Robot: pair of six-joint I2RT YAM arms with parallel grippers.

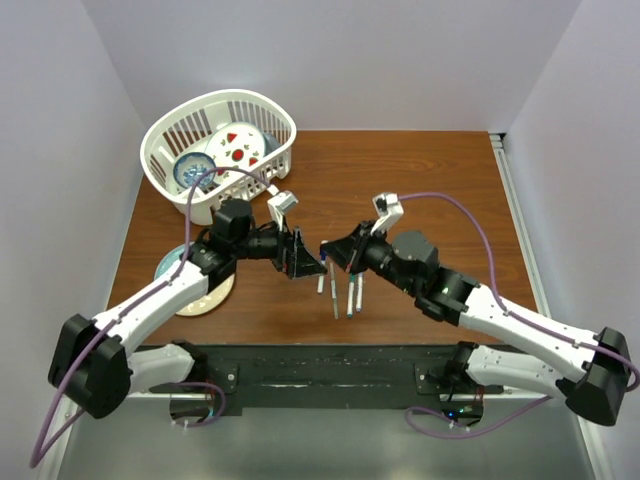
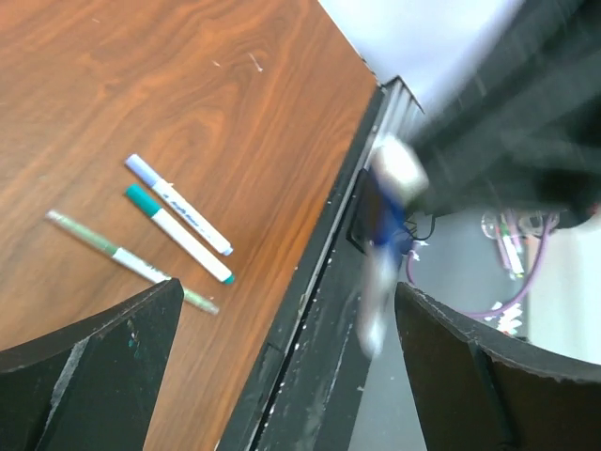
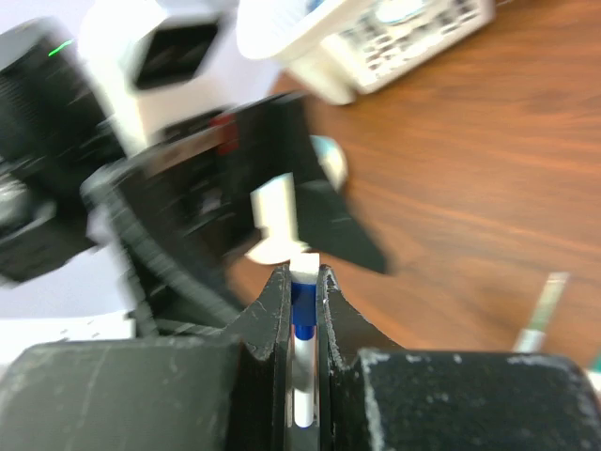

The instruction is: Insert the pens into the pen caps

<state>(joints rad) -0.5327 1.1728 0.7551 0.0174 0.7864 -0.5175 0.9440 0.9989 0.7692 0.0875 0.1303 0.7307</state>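
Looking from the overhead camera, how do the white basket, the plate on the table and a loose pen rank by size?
Largest to smallest: white basket, plate (partly covered), pen.

Wood-grain table (image 1: 420, 170), white plastic basket (image 1: 165, 180), smooth plastic pens (image 2: 178, 207)

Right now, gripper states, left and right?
Left gripper: open, nothing between its fingers.
Right gripper: closed on a white-and-blue pen.
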